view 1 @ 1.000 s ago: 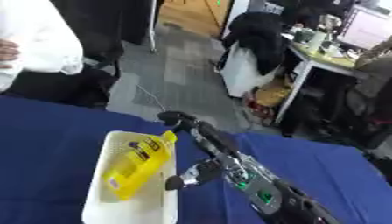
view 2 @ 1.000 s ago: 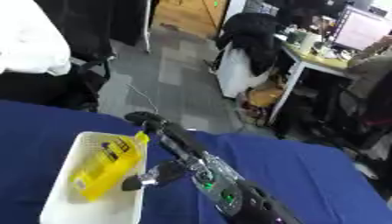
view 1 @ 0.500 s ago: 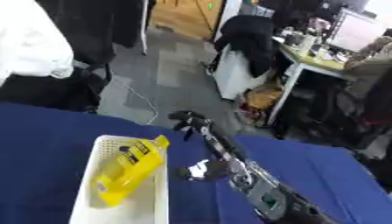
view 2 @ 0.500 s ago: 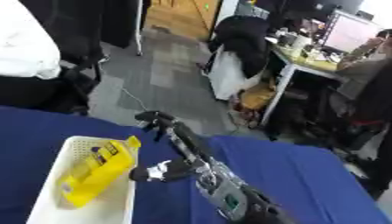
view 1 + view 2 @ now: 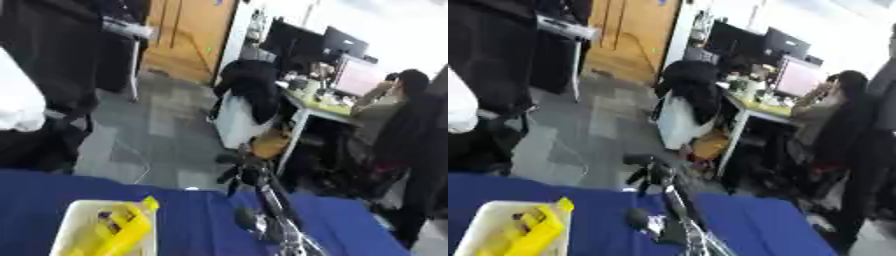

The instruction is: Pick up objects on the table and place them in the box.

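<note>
Your white box (image 5: 68,226) sits at the lower left on the blue tabletop (image 5: 197,220), and it's got one thing in it: the yellow bottle (image 5: 120,234), lying tilted inside with its cap end up toward the box's far right corner; there's a dark label patch on it, can't read anything off it; part of the box runs off the bottom edge so you can't see its near end.

Your right hand (image 5: 242,165) is raised up past the far edge of the tabletop, to the right of the box and well apart from it; the arm (image 5: 274,215) runs from the lower middle up to it; the fingers look dark and bunched against the floor behind, but honestly it's all smeared, so you can't tell if they're spread or curled; nothing visibly in them.

Left hand doesn't show in either view.

Everything's blurry, so small details are a wash.
</note>
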Robot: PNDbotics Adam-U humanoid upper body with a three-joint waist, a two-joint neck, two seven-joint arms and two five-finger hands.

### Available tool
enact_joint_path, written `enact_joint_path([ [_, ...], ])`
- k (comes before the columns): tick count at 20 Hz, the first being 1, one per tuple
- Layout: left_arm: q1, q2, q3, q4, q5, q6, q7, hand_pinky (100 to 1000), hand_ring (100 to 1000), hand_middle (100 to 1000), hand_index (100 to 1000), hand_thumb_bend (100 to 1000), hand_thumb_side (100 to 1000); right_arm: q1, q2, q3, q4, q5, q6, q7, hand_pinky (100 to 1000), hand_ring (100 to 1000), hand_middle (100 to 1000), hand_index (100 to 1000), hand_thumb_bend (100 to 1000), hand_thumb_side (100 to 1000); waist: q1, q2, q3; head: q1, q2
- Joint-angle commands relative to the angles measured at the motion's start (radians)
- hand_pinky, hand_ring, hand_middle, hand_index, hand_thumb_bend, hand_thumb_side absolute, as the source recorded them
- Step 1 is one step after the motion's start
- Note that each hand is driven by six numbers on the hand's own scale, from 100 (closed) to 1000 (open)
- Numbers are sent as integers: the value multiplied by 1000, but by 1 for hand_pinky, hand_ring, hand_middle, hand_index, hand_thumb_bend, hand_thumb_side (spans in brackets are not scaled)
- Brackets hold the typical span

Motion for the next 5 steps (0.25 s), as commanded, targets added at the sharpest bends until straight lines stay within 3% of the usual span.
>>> enact_joint_path([
  [1, 14, 54, -7, -13, -23, -12, -19, 673, 585, 779, 781, 274, 853, 66, -46, -32, -142, -19, 36, -21, 378, 595, 736, 838, 783, 1000, 10, -33, -17, -32, -37],
  [3, 37, 80, -8, -13, -38, -17, -26, 673, 585, 779, 781, 268, 851, 148, -40, -55, -191, -7, 54, -35, 373, 590, 733, 834, 767, 1000, 10, -45, -39, -26, -46],
  [5, 64, 108, -9, -13, -54, -25, -33, 674, 584, 780, 781, 264, 850, 225, -9, -65, -209, 3, 4, -60, 371, 586, 728, 829, 755, 1000, 10, -56, -65, -15, -59],
])
